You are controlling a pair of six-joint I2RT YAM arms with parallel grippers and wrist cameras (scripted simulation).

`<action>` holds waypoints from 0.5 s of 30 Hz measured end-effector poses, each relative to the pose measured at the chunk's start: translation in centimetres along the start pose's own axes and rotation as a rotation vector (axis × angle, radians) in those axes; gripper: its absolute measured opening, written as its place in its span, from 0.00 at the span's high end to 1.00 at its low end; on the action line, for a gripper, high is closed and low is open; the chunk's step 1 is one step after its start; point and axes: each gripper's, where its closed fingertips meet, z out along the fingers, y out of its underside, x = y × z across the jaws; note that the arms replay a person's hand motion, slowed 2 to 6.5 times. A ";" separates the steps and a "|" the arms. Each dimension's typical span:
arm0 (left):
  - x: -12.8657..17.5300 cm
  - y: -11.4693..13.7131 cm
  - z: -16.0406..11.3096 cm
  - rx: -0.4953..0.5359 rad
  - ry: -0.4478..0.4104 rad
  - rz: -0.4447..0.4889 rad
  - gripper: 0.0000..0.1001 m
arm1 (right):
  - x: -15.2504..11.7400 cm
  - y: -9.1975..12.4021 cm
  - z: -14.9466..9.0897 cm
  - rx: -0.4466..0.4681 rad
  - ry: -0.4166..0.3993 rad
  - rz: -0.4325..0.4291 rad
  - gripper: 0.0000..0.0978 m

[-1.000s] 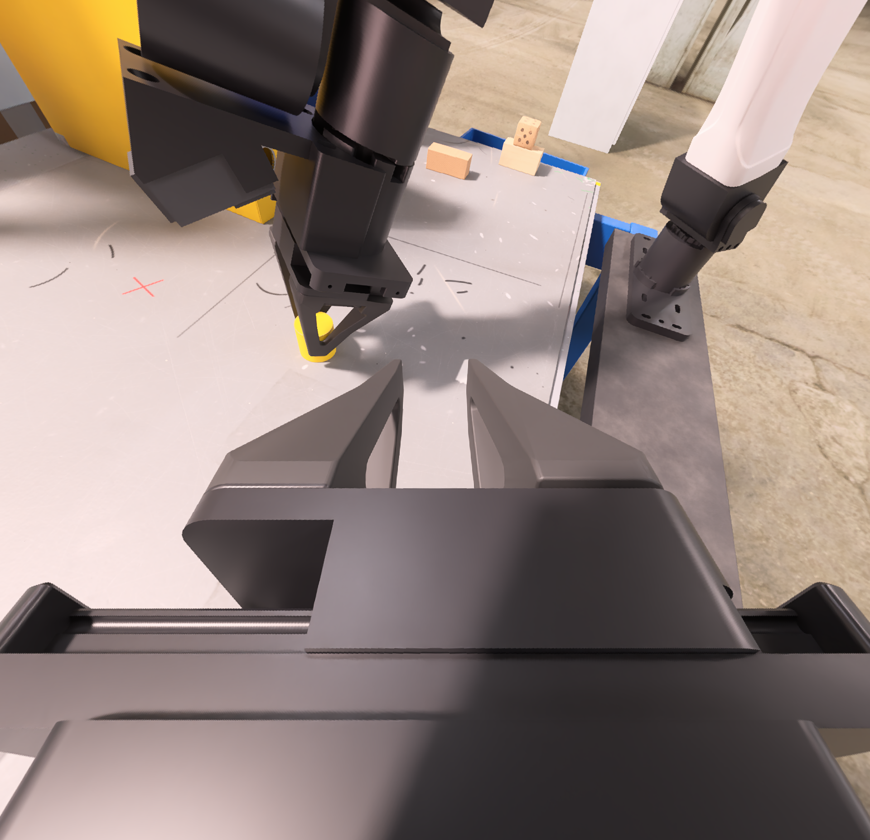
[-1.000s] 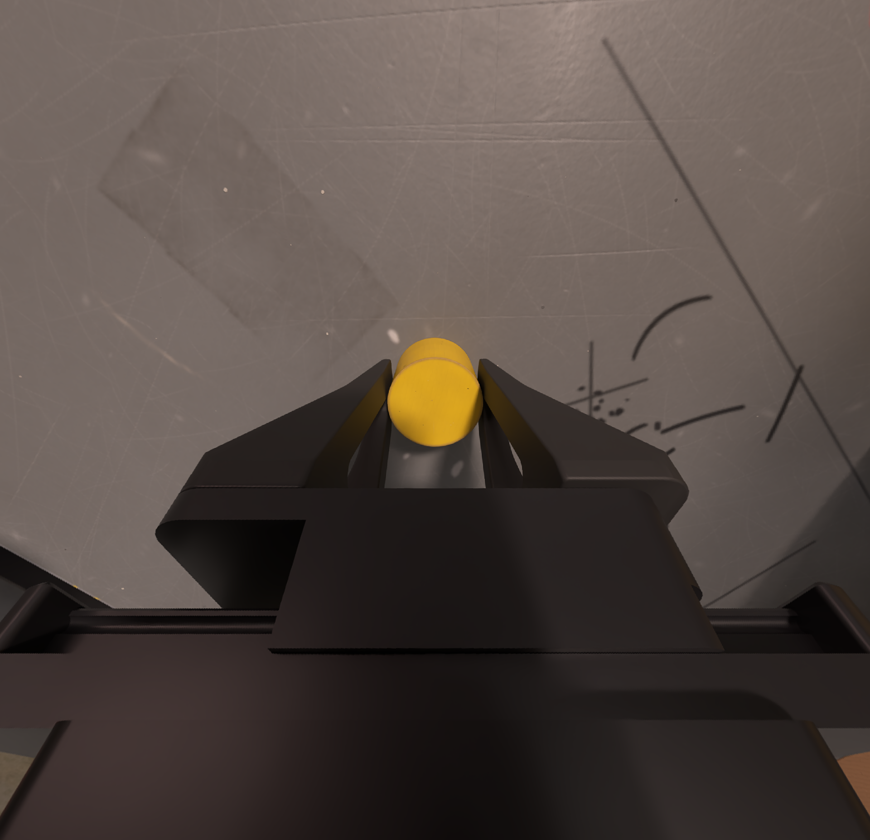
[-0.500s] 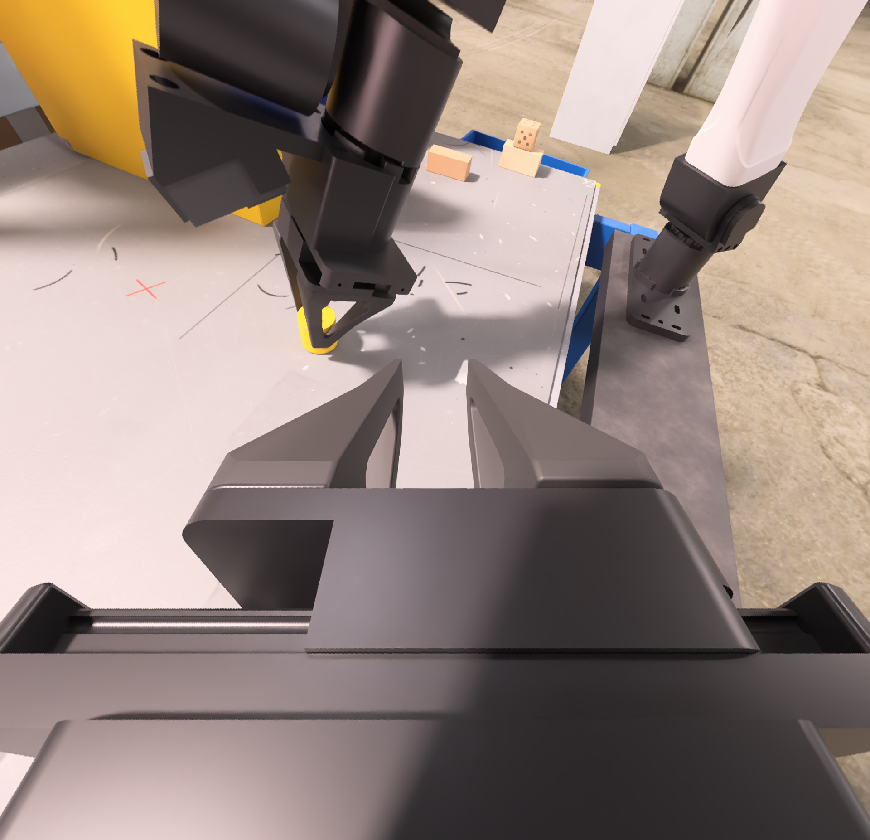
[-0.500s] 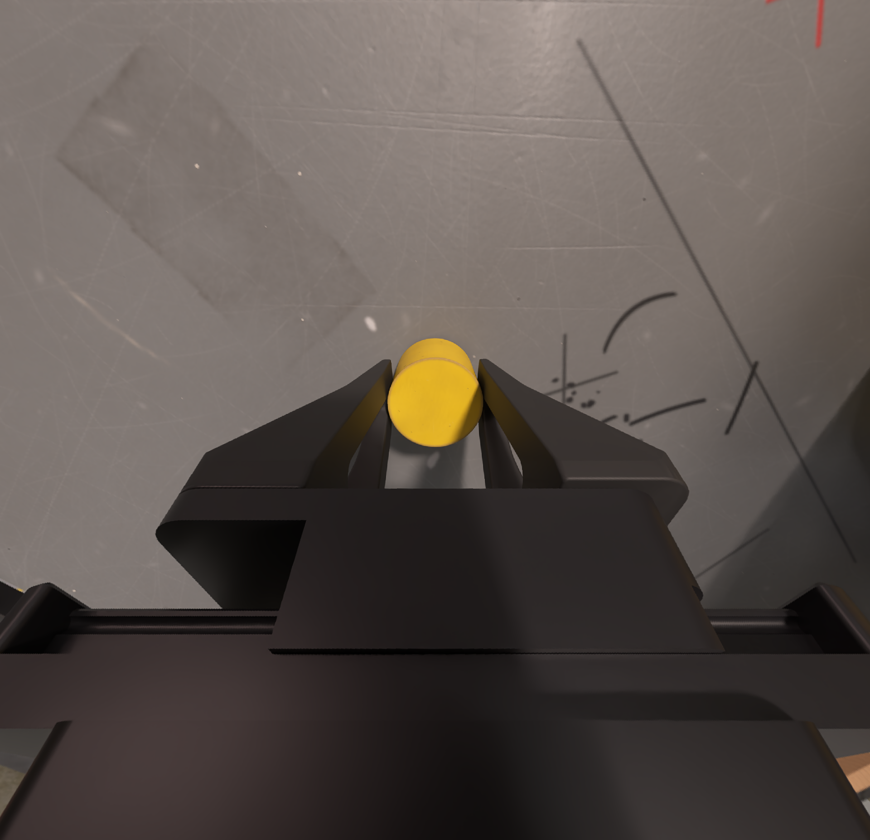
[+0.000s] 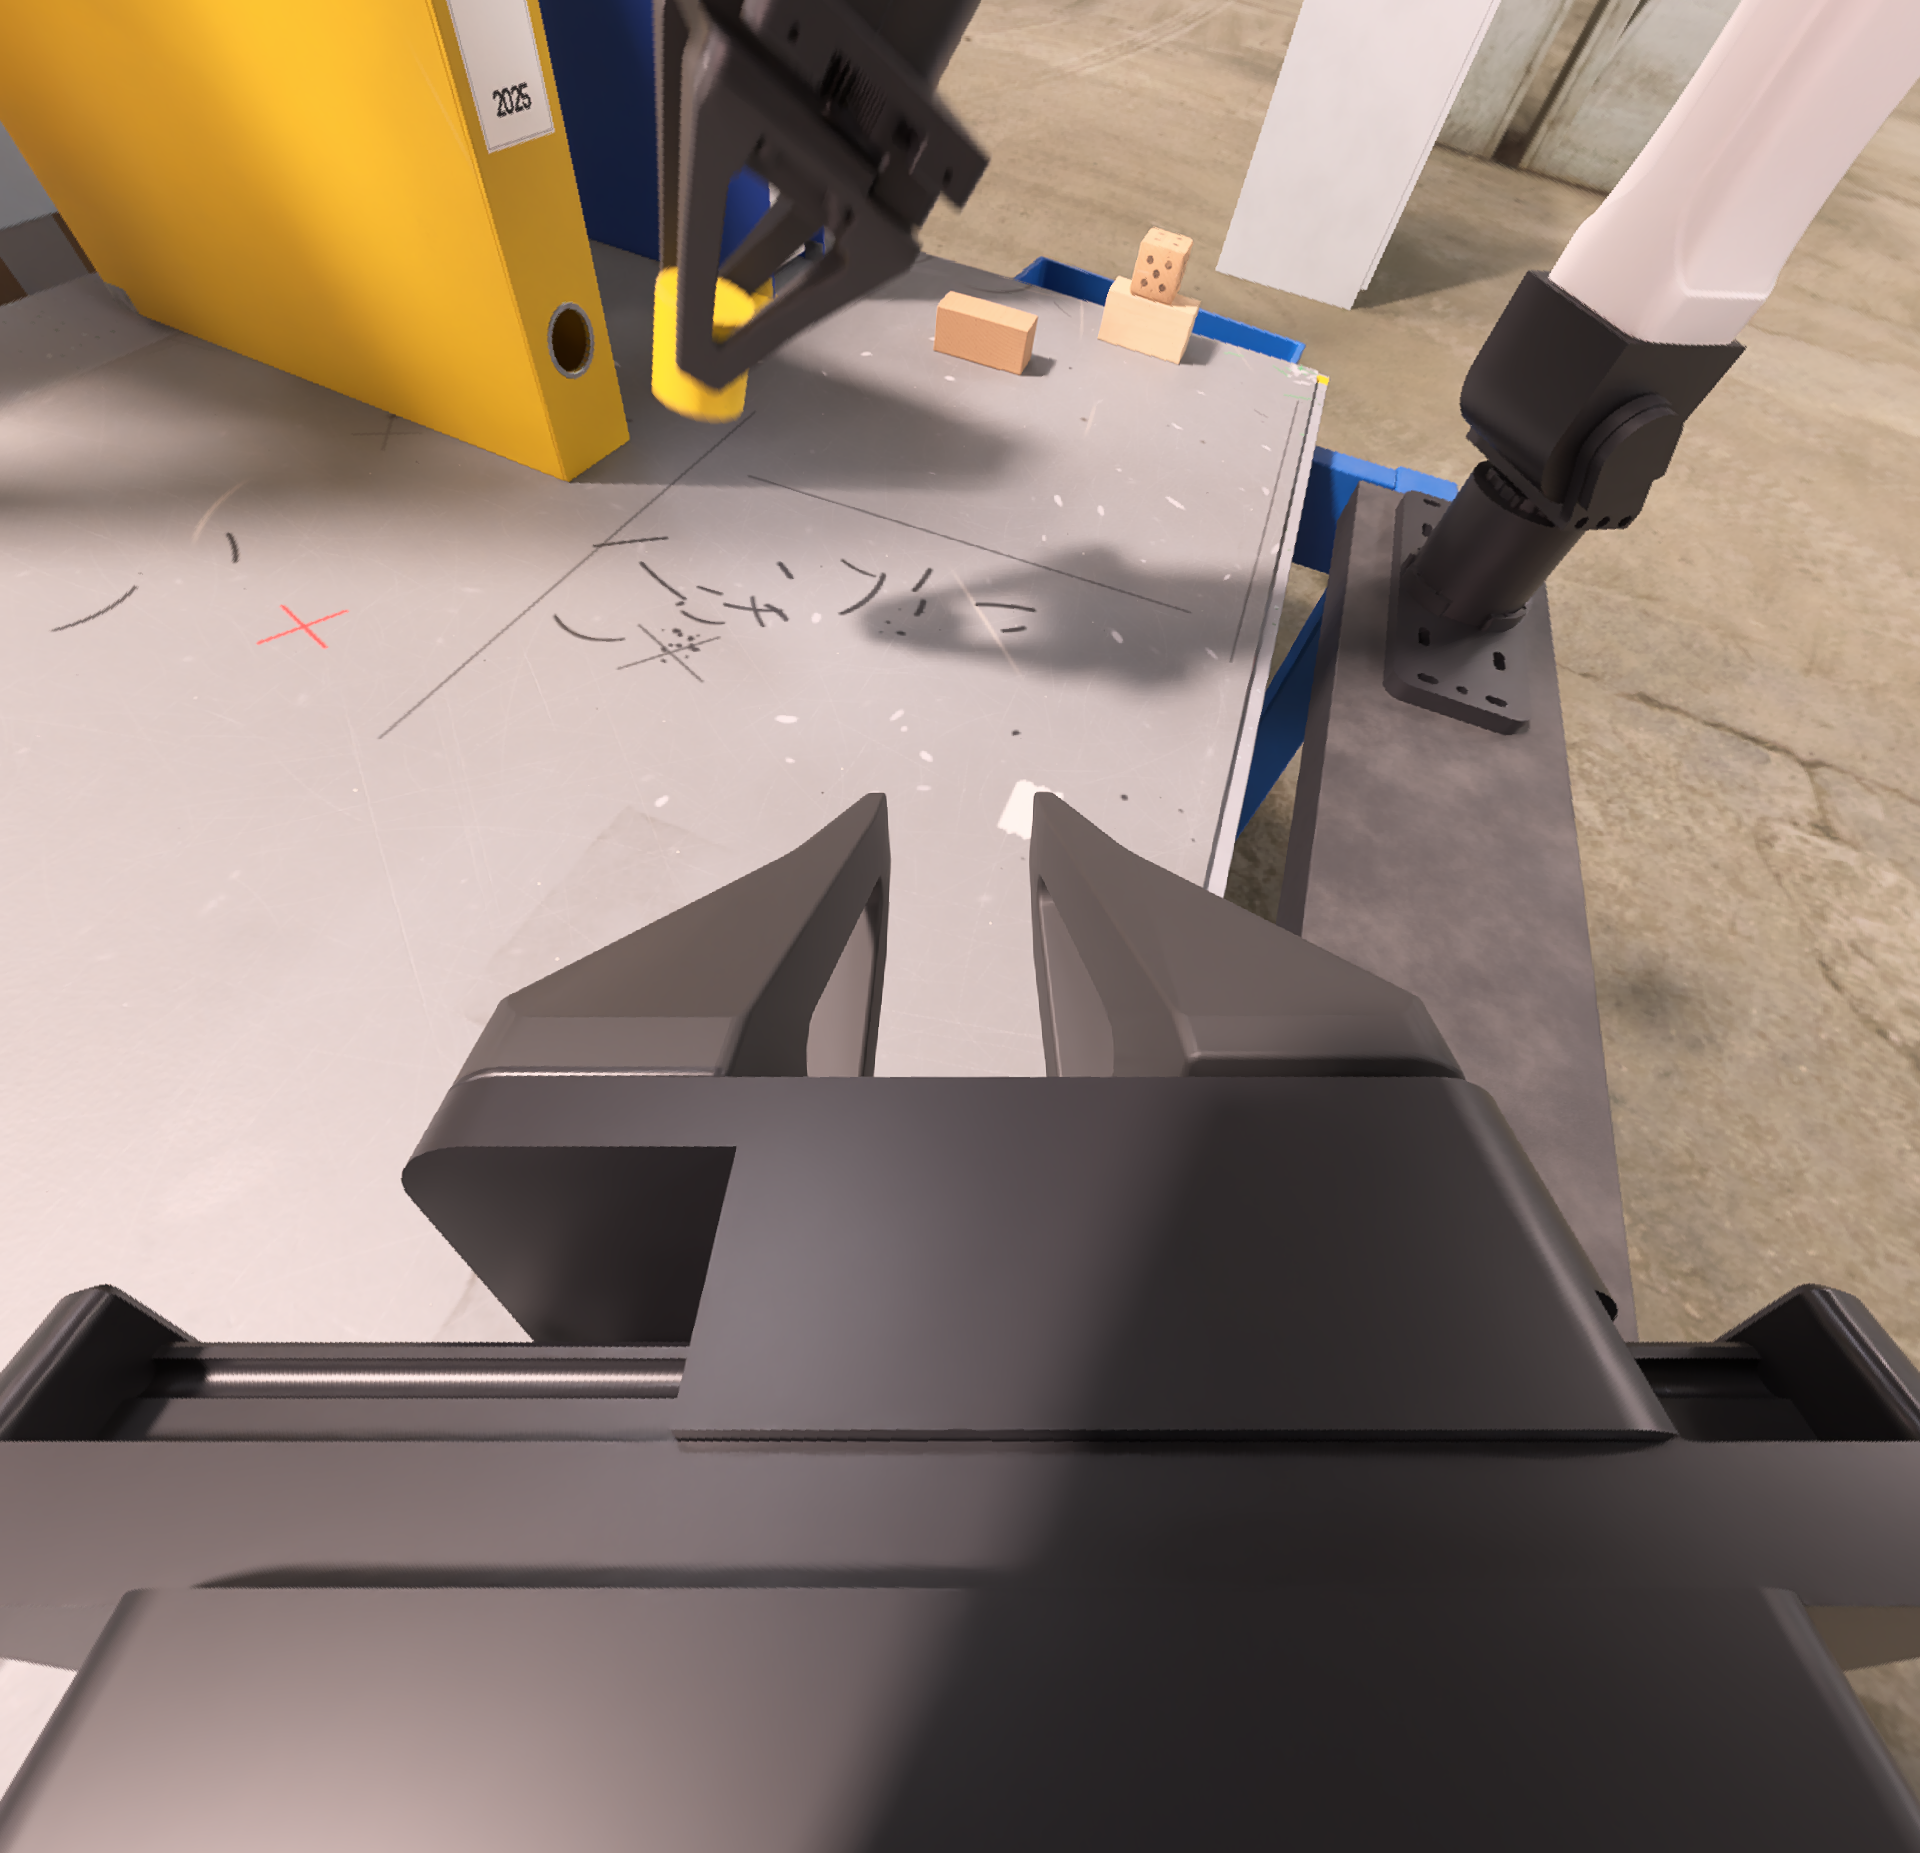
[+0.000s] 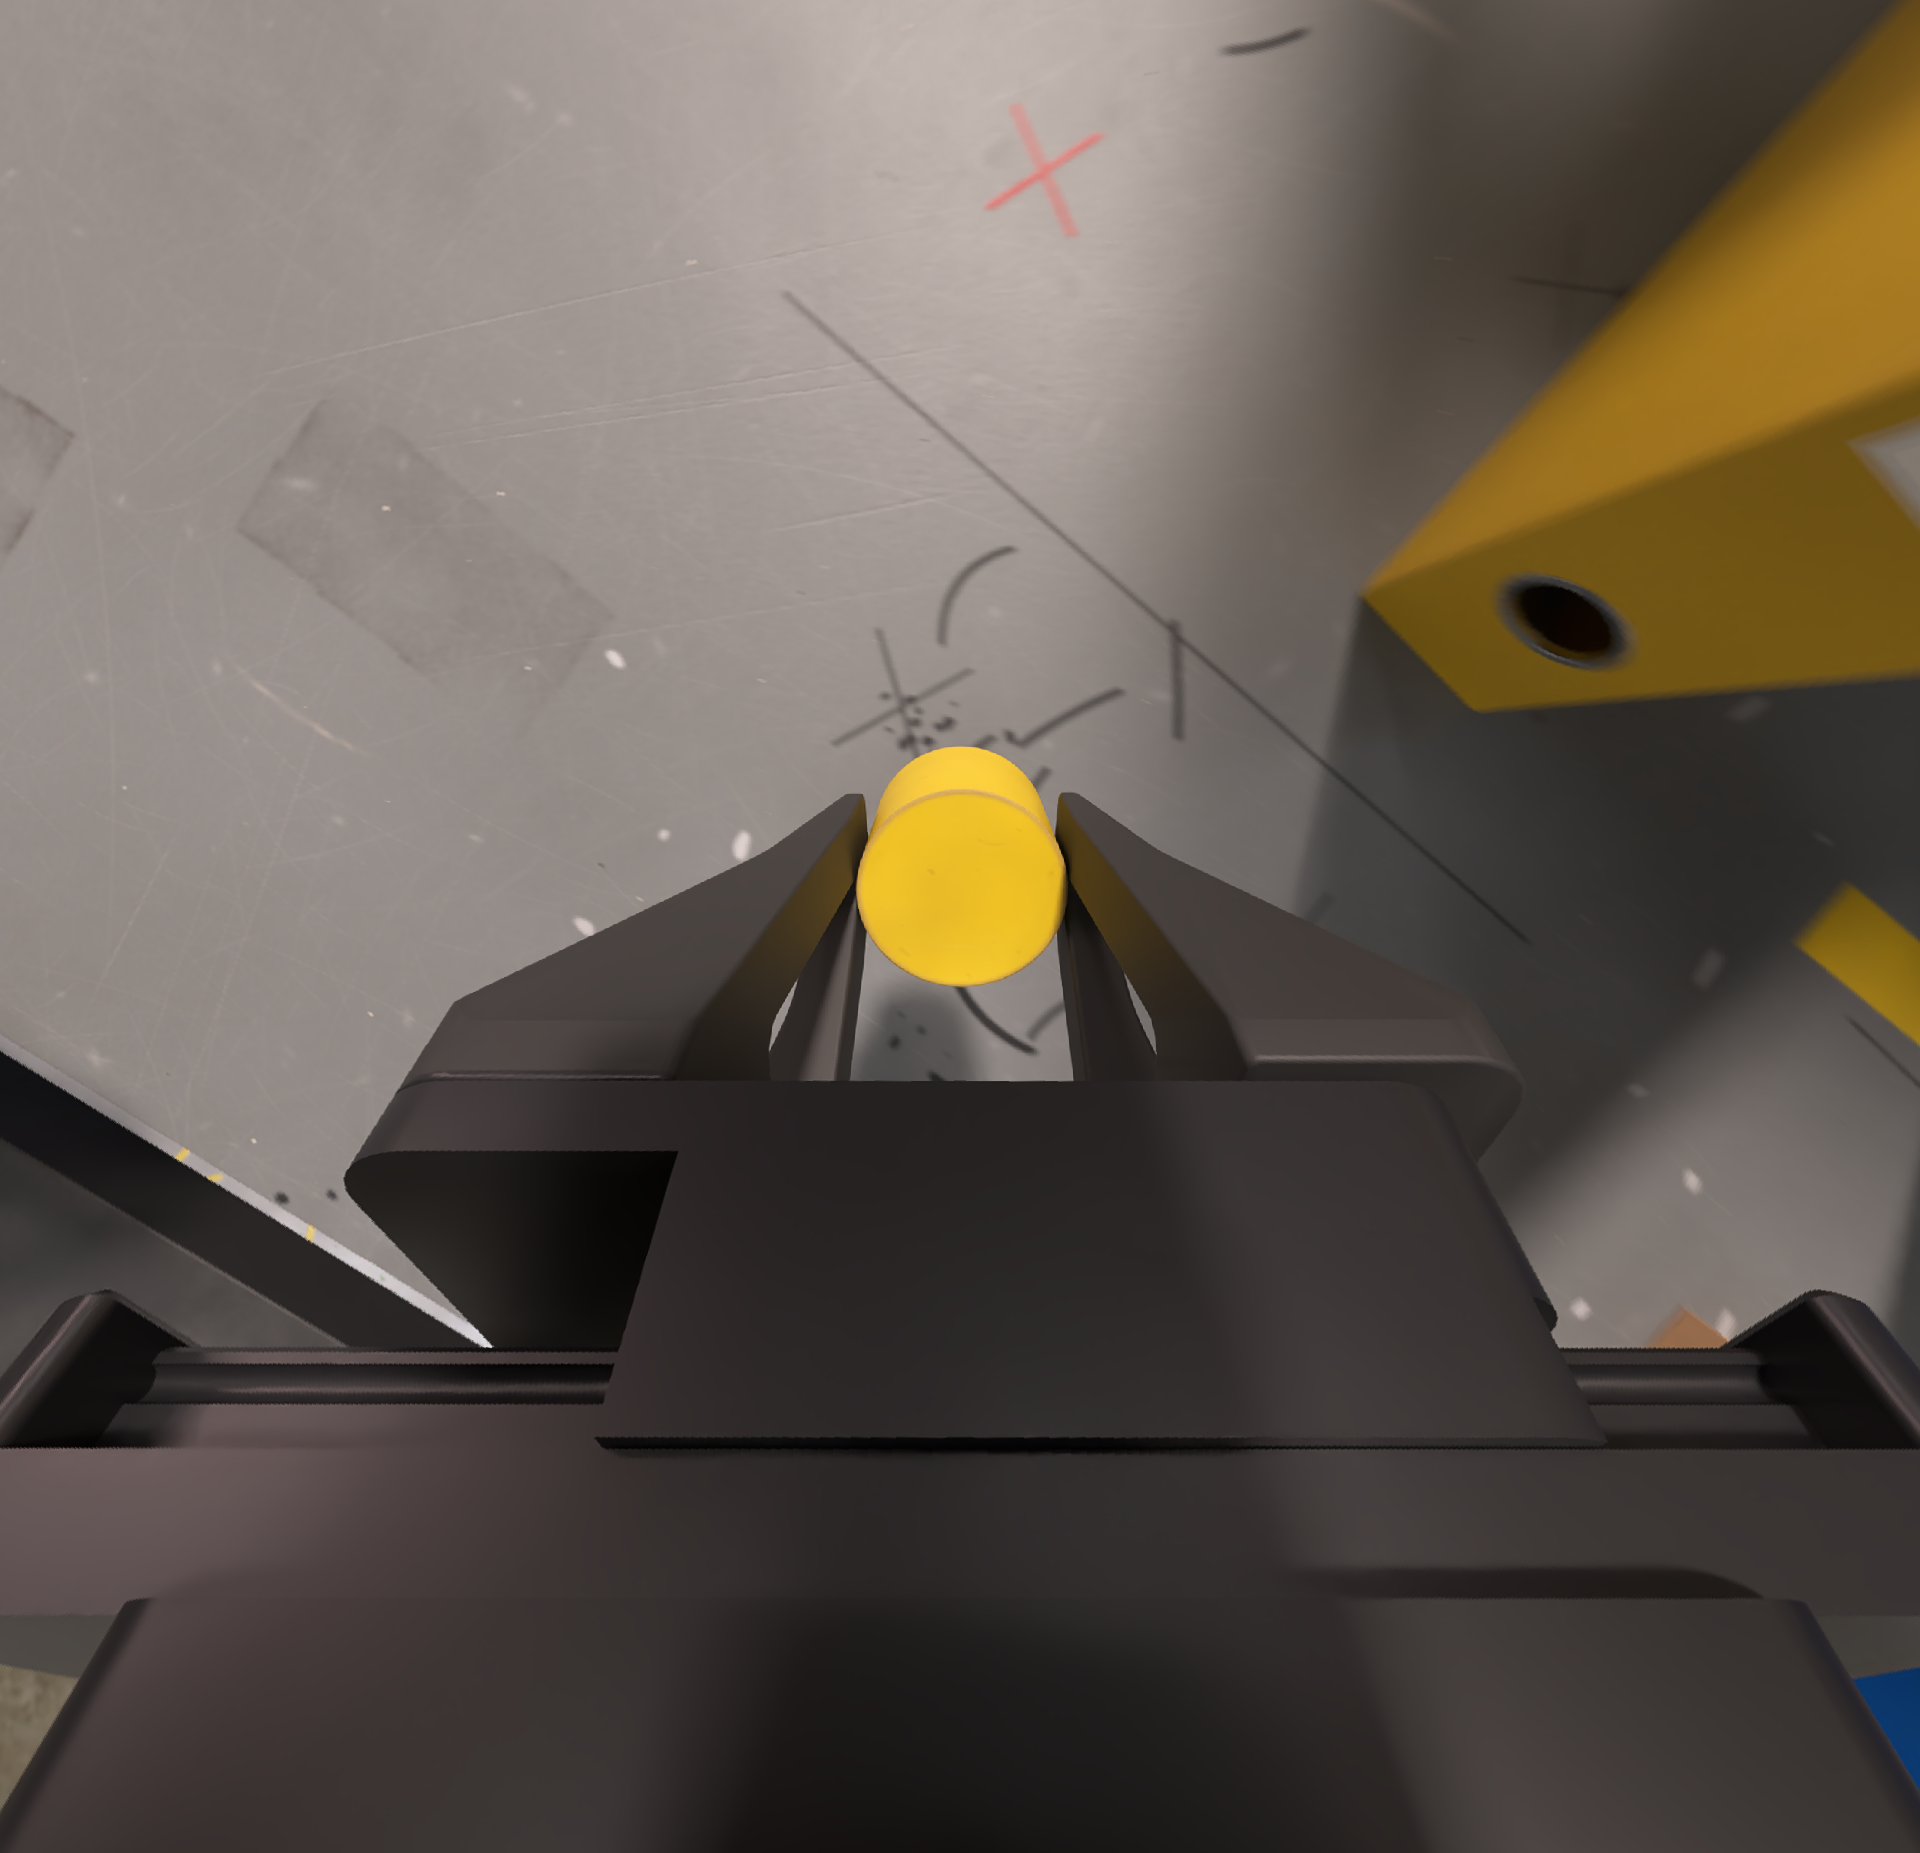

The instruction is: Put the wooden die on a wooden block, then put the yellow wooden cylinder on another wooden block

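Yellow wooden cylinder [image 6: 961, 868], short and round, is clamped between the two dark fingers of the right gripper [image 6: 961, 837] and held clear above the scuffed grey tabletop [image 6: 520, 245]. From the left wrist view the same cylinder [image 5: 698, 375] hangs beside the spine of an upright yellow ring binder [image 5: 312, 172]. Farther along the table lies a darker tan wooden block [image 5: 984, 331] with nothing on it; just beyond it a paler wooden block [image 5: 1146, 323] carries the spotted wooden die [image 5: 1161, 265]. The left gripper [image 5: 958, 816] hovers over the table near its edge, its fingers parted and holding nothing. A red cross mark [image 5: 301, 626] lies on the tabletop.
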 end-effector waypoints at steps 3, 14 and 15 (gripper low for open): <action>0.0 0.0 0.1 -0.003 -0.002 0.004 0.77 | 2.6 0.4 -2.7 0.018 0.044 0.036 0.69; 0.2 0.4 0.8 -0.019 0.015 -0.007 0.77 | 12.9 4.2 -11.6 0.048 0.233 0.226 0.69; 0.2 0.5 0.9 -0.023 0.016 -0.008 0.77 | 13.8 4.7 -12.3 0.050 0.251 0.246 0.69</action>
